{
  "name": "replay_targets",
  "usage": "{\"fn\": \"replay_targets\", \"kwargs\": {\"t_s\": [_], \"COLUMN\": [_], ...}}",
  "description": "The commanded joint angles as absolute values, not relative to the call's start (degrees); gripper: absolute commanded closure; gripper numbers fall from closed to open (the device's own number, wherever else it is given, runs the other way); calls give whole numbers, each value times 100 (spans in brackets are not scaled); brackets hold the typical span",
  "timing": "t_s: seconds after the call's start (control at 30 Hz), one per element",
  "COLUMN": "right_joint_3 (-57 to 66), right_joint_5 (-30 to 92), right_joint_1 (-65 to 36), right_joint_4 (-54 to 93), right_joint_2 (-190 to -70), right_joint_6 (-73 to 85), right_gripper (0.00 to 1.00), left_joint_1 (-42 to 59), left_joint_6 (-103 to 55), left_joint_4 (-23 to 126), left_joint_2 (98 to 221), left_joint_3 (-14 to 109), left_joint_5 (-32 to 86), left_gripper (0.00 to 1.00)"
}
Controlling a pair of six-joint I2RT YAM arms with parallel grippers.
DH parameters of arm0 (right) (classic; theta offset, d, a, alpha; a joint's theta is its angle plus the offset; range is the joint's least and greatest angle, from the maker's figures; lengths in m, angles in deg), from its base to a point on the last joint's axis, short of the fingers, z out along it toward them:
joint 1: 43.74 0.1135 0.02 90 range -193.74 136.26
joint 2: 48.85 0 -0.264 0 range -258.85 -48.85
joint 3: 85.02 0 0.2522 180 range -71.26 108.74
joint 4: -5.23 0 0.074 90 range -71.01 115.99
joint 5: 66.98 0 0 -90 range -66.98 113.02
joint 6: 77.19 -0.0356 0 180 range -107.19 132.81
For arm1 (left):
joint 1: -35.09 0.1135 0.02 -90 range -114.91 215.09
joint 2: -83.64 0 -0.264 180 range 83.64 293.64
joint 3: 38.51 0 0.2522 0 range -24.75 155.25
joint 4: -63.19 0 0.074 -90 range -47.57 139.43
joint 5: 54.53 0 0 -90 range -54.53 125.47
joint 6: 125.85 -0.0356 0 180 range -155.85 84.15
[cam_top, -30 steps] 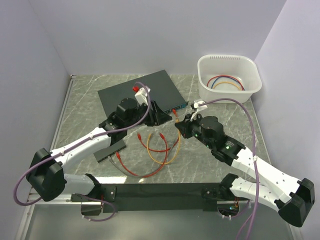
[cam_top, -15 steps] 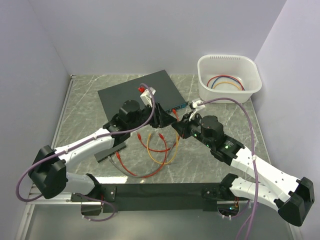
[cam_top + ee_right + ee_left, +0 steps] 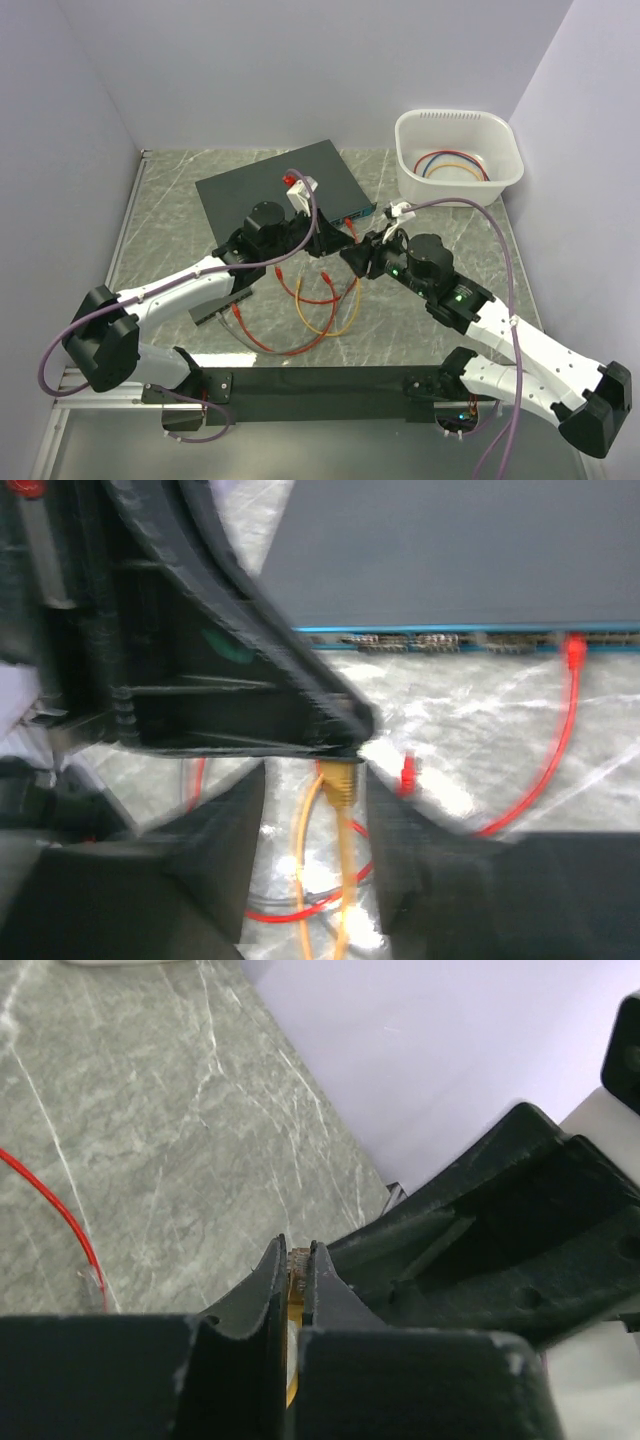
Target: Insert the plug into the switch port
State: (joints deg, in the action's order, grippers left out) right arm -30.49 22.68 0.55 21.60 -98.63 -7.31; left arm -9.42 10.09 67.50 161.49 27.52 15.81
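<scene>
Plug (image 3: 338, 780) clenched in left gripper (image 3: 297, 1252) | right gripper (image 3: 312, 780) released, jaws astride it | switch (image 3: 450, 550) edge near, on far side

White arms (image 3: 180, 287), black joints (image 3: 100, 350), purple cables (image 3: 507, 285)

I can read no text, brand, number or sign in any of my views. The switch (image 3: 262, 182), at about 12 o'clock in the top view, shows me only a plain dark top. In the right wrist view its teal front edge (image 3: 450, 638) is too blurred to make out any port marking.
</scene>
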Motion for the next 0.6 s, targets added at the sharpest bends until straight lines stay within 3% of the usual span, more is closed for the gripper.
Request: {"fn": "replay_targets", "kwargs": {"t_s": [0.0, 0.07, 0.3, 0.57], "right_joint_3": [-2820, -2750, -2670, -2845], "right_joint_5": [2854, 3258, 6243, 7977], "right_joint_1": [-40, -304, -1051, -1157], "right_joint_4": [1653, 1600, 575, -1535], "right_joint_2": [-9649, -9614, -9473, -9753], "right_joint_6": [-1073, -1188, -2048, -3525], "right_gripper": [45, 41, 43, 48], "left_joint_1": [-964, -956, -754, -218], "left_joint_6": [573, 293, -508, -421], "left_joint_4": [7202, 7263, 7552, 8581], "left_joint_2": [16046, 15993, 15503, 14755], "left_joint_3": [2816, 2860, 2887, 2623], "left_joint_5": [1456, 1263, 385, -802], "left_gripper": [100, 100, 100, 100]}}
